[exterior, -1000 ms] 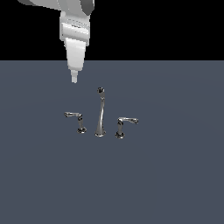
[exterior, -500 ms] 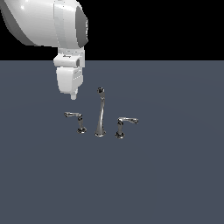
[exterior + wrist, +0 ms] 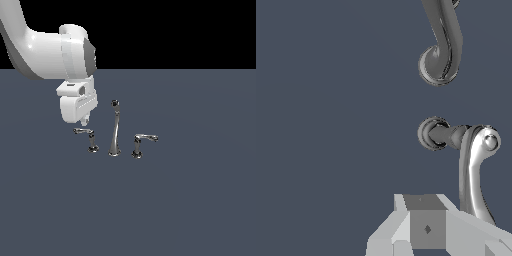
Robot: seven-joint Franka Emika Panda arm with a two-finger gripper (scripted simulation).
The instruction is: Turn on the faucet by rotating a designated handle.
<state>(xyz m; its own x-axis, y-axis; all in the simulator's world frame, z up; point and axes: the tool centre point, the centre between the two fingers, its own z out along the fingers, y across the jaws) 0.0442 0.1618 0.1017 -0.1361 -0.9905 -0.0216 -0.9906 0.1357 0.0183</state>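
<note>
The faucet's tall chrome spout (image 3: 115, 129) stands mid-scene, with a lever handle on either side. The handle (image 3: 84, 132), a thin straight arm on a short post, is on the exterior view's left. The broader curved lever (image 3: 145, 138) is on the right. My gripper (image 3: 86, 120) hangs just above the handle's arm, its fingers together with nothing between them. In the wrist view the handle (image 3: 472, 165) and its round base (image 3: 430, 133) lie close beside my fingertips (image 3: 426, 229), with the spout (image 3: 443, 45) beyond.
The three chrome pieces stand on a flat dark grey-blue surface (image 3: 190, 200). My bulky white arm (image 3: 45, 55) leans in from the exterior view's upper left, above and behind the handle.
My arm has swung down and forward. The gripper has dropped from well above and behind the faucet to just over the handle on the exterior view's left. The faucet parts have not moved.
</note>
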